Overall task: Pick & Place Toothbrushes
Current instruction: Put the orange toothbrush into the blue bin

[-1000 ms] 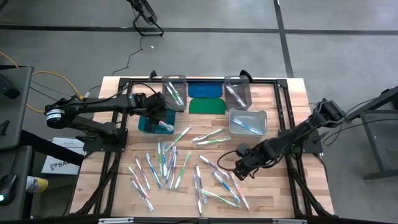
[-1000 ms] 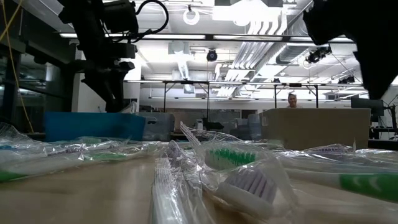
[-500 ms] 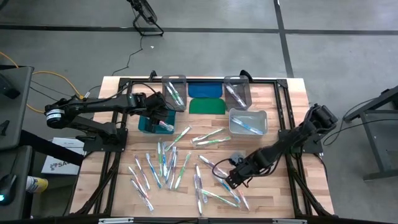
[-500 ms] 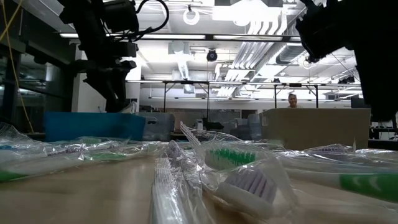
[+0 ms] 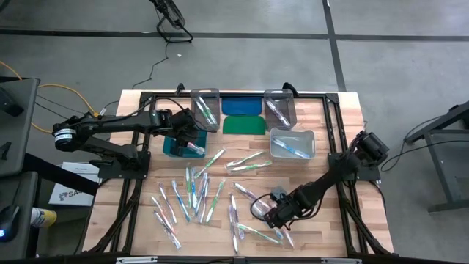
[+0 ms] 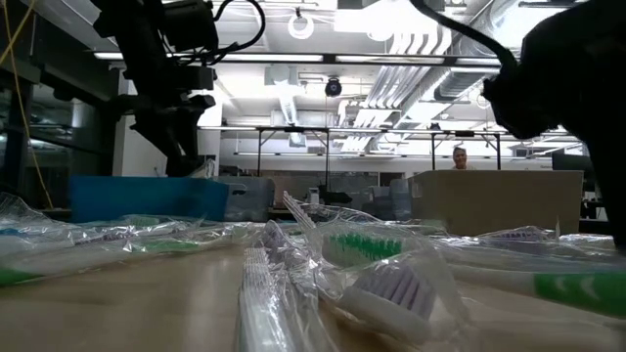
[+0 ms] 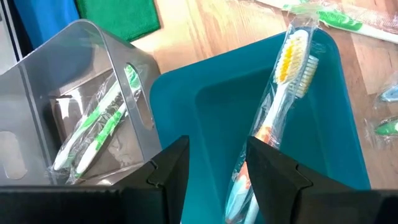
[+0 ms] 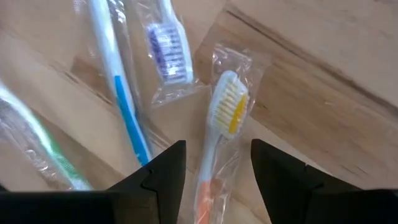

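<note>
From above, dozens of thin wrapped toothbrushes (image 5: 201, 192) lie scattered on the wooden table (image 5: 330, 117), most of them in front of the teal plastic bin (image 5: 178, 146). The left gripper (image 5: 187, 137) hangs over that bin, while the right gripper (image 5: 272, 213) is low over the loose brushes well to the bin's right. The brushes lie crowded and overlapping there, so a closing grip may catch two wrappers at once.

At table height, crinkled clear wrappers fill the foreground; the left gripper (image 6: 181, 137) shows above the teal bin (image 6: 137, 198), but the right arm is only a dark mass, its fingertips cut off.

The left wrist shows its fingers (image 7: 168, 171) parted and empty over the bin, where an orange-handled brush with yellow bristles (image 7: 283, 93) rests against the wall; its lower end is visible between the fingers.

The right wrist shows its fingers (image 8: 165, 171) parted and empty, astride a similar yellow-bristled brush (image 8: 221, 127) on the boards, with a blue-handled one (image 8: 124, 102) just beside it. Slippery film could let the brush slide or twist out as the fingers close.
</note>
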`<state>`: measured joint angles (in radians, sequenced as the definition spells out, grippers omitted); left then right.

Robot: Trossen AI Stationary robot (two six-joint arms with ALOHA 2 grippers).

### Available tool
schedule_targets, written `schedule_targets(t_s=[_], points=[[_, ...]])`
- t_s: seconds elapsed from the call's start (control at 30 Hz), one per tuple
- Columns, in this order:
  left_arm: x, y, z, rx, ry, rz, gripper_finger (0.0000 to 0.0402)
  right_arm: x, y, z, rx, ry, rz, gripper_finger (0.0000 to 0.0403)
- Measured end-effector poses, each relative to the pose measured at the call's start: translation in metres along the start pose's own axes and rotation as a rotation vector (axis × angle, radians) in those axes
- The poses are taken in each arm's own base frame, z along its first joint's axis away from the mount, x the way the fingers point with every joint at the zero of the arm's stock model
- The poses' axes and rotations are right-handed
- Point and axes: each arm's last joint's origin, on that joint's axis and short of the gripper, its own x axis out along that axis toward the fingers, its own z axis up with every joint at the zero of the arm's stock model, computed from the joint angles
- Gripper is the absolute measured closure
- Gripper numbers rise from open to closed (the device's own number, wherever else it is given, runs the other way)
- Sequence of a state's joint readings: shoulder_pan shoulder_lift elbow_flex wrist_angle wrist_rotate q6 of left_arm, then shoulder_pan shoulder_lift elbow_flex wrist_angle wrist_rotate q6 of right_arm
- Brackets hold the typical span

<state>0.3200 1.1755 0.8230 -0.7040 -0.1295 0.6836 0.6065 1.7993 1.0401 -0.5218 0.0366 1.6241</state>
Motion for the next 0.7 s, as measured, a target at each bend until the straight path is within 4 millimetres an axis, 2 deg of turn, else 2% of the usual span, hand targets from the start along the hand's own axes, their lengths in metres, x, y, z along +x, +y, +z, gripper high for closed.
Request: schedule_targets(t_s=[0.23,0.37,0.57,0.7], points=[[0.000,0.000,0.000,0.015,0.002,0.003,0.0249,0.012,-0.001,-0.001,0.002,-0.028,-0.041,0.0242],[0.000,0.000,0.000,0.020,0.001,0.004,0.0249,0.014,-0.007,0.000,-0.002,-0.047,-0.103,0.0287],[0.000,0.000,0.000,0.022,-0.003,0.006,0.0249,0.013,-0.013,0.001,-0.020,-0.055,-0.166,0.0385],[0.000,0.001,0.001,0.021,-0.013,0.015,0.0249,0.009,-0.013,0.003,-0.034,-0.050,-0.158,0.0395]])
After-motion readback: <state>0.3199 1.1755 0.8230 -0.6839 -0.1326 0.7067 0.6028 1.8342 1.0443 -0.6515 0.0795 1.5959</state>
